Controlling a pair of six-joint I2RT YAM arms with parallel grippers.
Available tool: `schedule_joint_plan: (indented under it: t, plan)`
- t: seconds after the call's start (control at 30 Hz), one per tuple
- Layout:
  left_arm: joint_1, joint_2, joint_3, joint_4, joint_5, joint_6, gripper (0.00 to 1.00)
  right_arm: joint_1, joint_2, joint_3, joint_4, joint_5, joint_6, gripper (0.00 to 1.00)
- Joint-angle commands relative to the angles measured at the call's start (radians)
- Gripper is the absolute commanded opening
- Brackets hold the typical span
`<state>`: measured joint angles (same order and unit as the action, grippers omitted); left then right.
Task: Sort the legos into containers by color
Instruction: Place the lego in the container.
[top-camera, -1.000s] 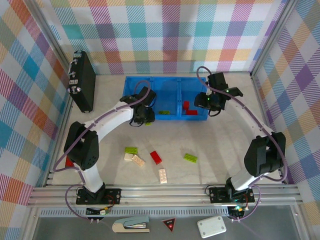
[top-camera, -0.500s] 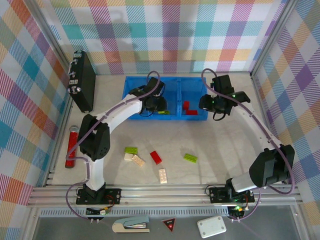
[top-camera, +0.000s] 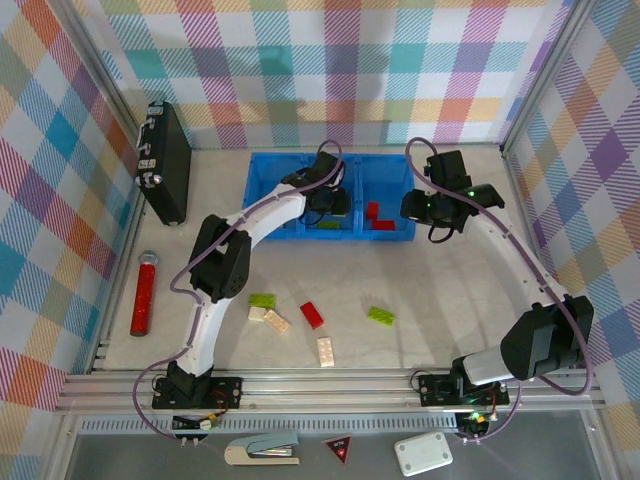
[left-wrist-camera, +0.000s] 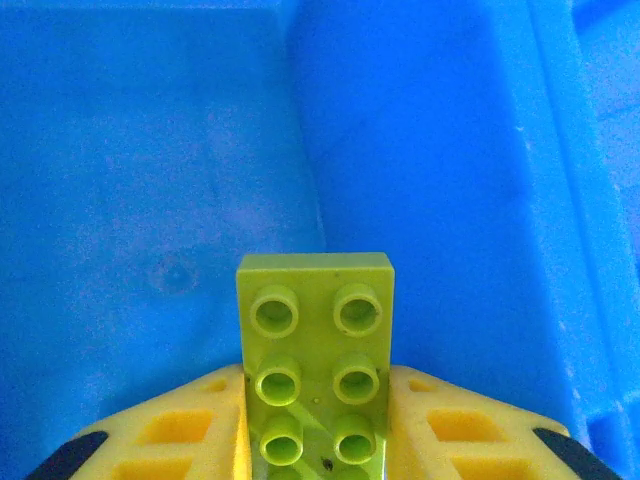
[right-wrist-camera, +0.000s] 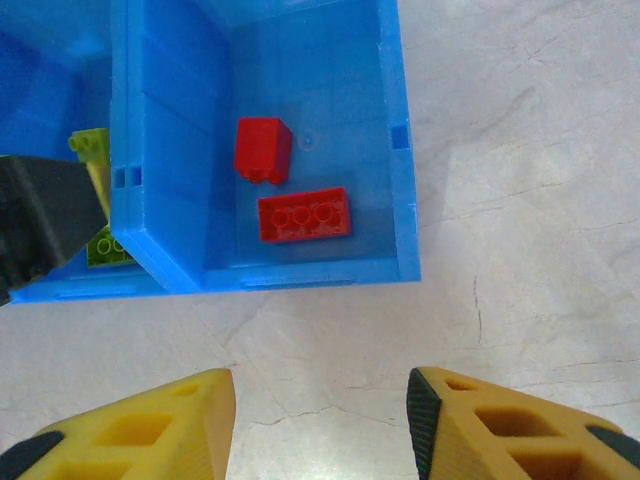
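Up close, we saw left fingers (left-wrist-camera: 170, 435) clenched on a green brick (left-wrist-camera: 315, 330) over the blue tray (top-camera: 265, 175); right fingers (right-wrist-camera: 500, 430) hung apart, empty.

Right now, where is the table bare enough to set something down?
Bare: the strip between the bright blue plastic tray and the loose studded bricks, and the patch between that tray and the flat black case. Crowded: among those bricks.

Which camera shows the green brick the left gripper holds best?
Left wrist: the green brick sits close-up in the left gripper, studs clear. Top external has the gripper covering it; right wrist catches a green sliver.
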<state>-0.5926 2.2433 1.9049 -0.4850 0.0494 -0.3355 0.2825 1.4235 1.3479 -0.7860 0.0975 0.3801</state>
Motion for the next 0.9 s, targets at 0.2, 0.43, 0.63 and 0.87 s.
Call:
schedule_joint_plan:
  t: [0.2, 0.43, 0.63, 0.87]
  plan:
    - [0.034, 0.102, 0.066, 0.114, 0.120, 0.001, 0.32, 0.000, -0.017, -0.015, -0.015, -0.001, -0.008, 0.51]
    - [0.041, 0.164, 0.116, 0.103, 0.150, -0.008, 0.33, -0.001, -0.015, -0.021, -0.009, -0.015, -0.005, 0.51]
    - [0.045, 0.177, 0.115, 0.106, 0.156, -0.022, 0.36, 0.000, -0.014, -0.020, -0.007, -0.018, -0.005, 0.51]
    - [0.047, 0.152, 0.092, 0.120, 0.159, -0.024, 0.43, 0.000, -0.015, -0.018, -0.006, -0.033, 0.000, 0.51]
